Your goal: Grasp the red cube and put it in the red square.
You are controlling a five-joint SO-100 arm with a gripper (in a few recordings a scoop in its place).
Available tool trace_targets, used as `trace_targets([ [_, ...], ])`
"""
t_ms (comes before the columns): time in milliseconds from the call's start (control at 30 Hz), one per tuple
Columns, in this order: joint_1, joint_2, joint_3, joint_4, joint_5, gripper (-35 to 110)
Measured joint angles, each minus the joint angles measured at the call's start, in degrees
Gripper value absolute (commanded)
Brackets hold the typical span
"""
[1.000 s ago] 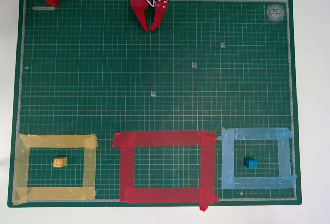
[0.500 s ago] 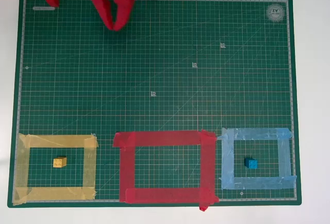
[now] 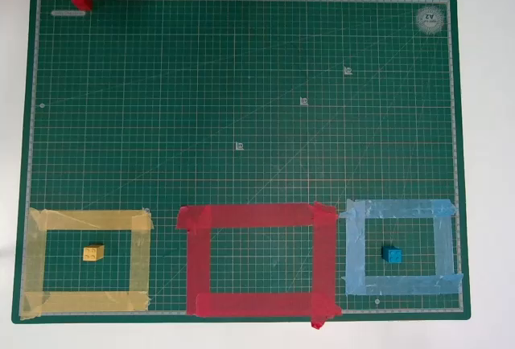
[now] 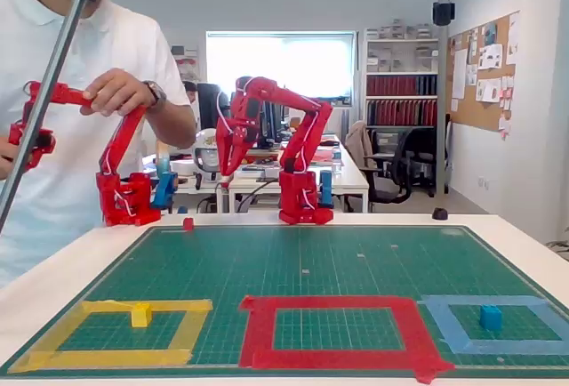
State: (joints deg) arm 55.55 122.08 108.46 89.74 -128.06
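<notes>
Fixed view shows the claw (image 4: 228, 168) raised above the desk's far edge, pointing down; whether its jaws are parted cannot be told. The red cube (image 4: 188, 223) sits on the green mat (image 4: 356, 253) at its far left corner, well apart from the red square (image 4: 333, 329) at the near edge

The big dark green cutting mat (image 3: 241, 84) looks like matt rubbery plastic, smooth, with a fine pale printed grid, on a plain white matt desk (image 4: 53, 270). The wide red tape square (image 3: 256, 216) near the mat's bottom edge is slightly wrinkled at its corners, kinda papery and dull. The tiny solid red cube (image 3: 81, 0) at the mat's top left corner looks like smooth plastic. The red arm's gripper (image 4: 229, 156) seems hard, faintly glossy plastic.
</notes>
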Motion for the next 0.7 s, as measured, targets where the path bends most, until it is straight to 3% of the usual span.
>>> trace_targets([
  [200,2.37,-7.47,0.88,-3.96,-18.37,0],
  [467,2.72,-18.63,3.87,-17.84,-25.49,0],
  [567,3.60,-23.91,-0.18,-15.29,-26.02,0],
  [700,5.27,-31.82,-13.97,-2.20,-26.02,0],
])
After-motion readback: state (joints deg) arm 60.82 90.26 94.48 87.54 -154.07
